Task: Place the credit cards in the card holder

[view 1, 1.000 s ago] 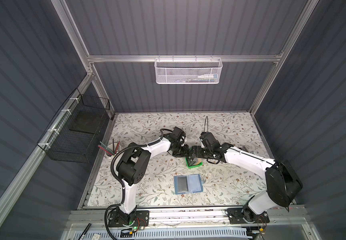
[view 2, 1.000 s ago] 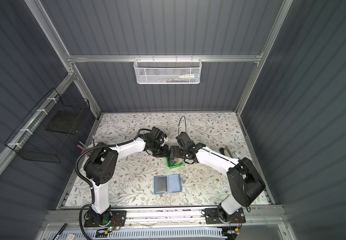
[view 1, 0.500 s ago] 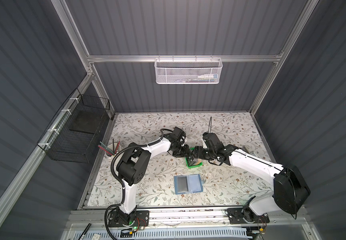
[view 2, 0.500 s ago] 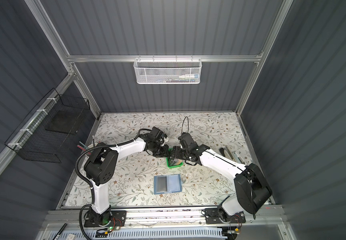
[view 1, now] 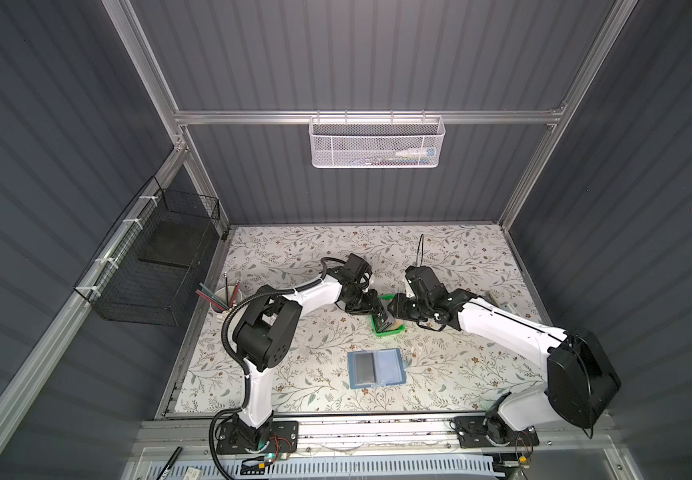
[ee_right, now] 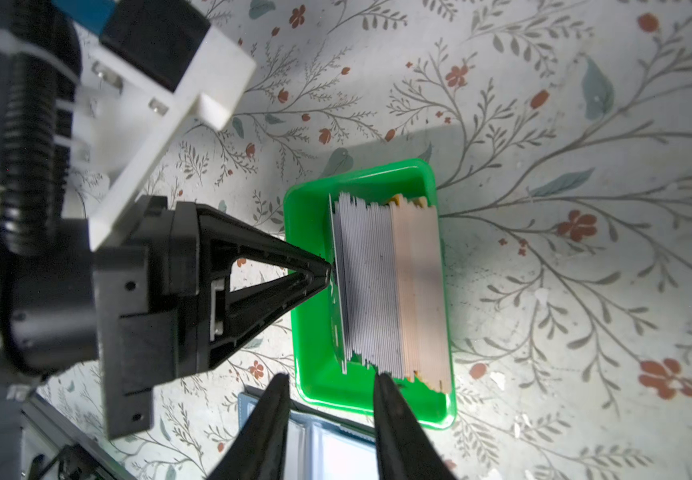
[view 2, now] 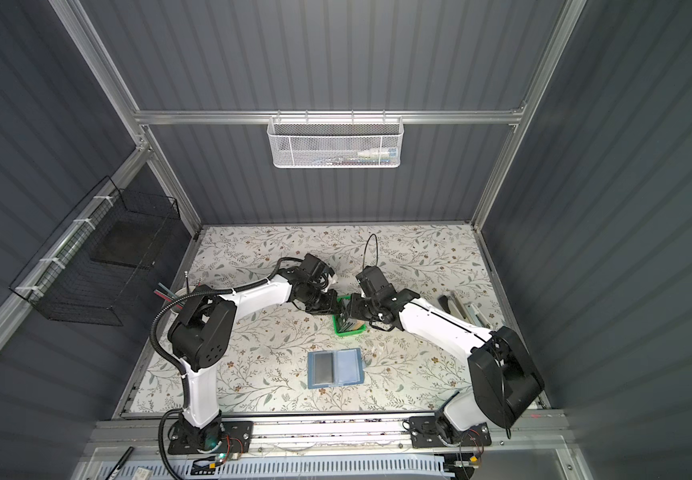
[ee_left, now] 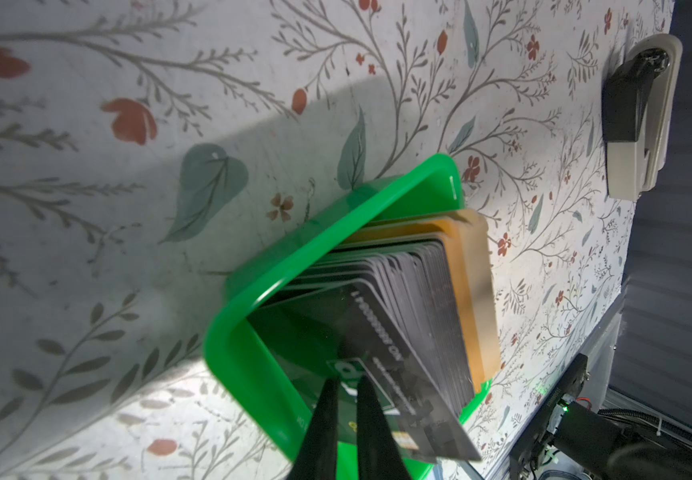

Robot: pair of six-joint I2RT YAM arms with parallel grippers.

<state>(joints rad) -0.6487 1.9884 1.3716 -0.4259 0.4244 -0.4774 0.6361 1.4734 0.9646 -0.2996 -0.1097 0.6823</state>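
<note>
As the right end effector (ee_right: 331, 380) narrows to half-open over the credit cards (ee_right: 381, 286) (empty, straddling the stack's end), the left end effector (ee_left: 346, 382) stays pinched on the front dark card (ee_left: 381, 345). Cards stand in the green tray (ee_right: 360, 172) at the worktop (view 1: 294, 257) centre. The card holder (view 1: 375, 368) lies open nearer the front edge. Handover likely.

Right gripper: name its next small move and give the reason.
Probably close it on the free end of the front card. The left gripper is pinched shut on that card's edge, bowing it slightly off the stack in the green tray. The right gripper hangs open astride the card's end. The card holder lies open close by.
</note>
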